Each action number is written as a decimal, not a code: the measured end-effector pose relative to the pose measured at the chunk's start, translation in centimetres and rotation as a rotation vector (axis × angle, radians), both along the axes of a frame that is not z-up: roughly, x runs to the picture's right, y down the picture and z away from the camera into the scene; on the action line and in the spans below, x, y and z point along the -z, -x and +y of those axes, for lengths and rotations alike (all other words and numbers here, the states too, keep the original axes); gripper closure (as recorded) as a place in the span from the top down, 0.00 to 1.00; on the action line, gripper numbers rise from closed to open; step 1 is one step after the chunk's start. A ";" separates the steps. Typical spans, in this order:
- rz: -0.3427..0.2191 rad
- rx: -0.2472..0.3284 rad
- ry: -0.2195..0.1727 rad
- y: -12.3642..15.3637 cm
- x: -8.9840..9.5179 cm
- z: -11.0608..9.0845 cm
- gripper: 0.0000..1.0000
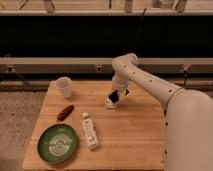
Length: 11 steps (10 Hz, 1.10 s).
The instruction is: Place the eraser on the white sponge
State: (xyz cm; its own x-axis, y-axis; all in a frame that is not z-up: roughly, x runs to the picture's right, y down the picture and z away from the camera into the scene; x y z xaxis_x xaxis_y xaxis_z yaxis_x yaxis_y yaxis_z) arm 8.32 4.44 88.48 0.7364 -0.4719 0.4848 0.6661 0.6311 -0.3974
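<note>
Gripper [118, 93] is hanging over the far middle part of the wooden table [135, 130], pointing down off the end of the white arm [145, 80] that's reaching in from the right. Its fingers are clamping tight on the eraser [114, 97], so the black block is firmly in hand. The eraser is sitting tilted, not flat, with its lower end angling down and left toward the white sponge [109, 104]. The sponge is lying on the table right under it, poking out a bit past the eraser's lower edge. Honestly can't tell if the eraser is actually touching the sponge or hovering just off it, since the two are overlapping from this angle.

Rest of the table, for anyone wondering: a translucent white cup [63, 86] is standing upright near the far left corner, well apart from the gripper. A reddish-brown sausage-shaped thing [65, 112] is lying diagonally on the left side, in front of the cup. A white bottle [90, 132] is lying on its side nearer the front, cap end pointing away, and a green plate [58, 142] is sitting just beside it at the front left corner.
</note>
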 end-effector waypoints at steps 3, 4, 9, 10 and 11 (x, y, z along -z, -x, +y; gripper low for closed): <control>-0.015 0.002 0.003 -0.2 -0.3 0.1 0.04; -0.017 0.004 0.005 -0.2 -0.3 0.1 0.04; -0.036 0.014 0.007 -0.5 -0.6 0.2 0.04; -0.042 0.017 0.009 -0.5 -0.7 0.2 0.04; -0.045 0.019 0.010 -0.6 -0.8 0.2 0.04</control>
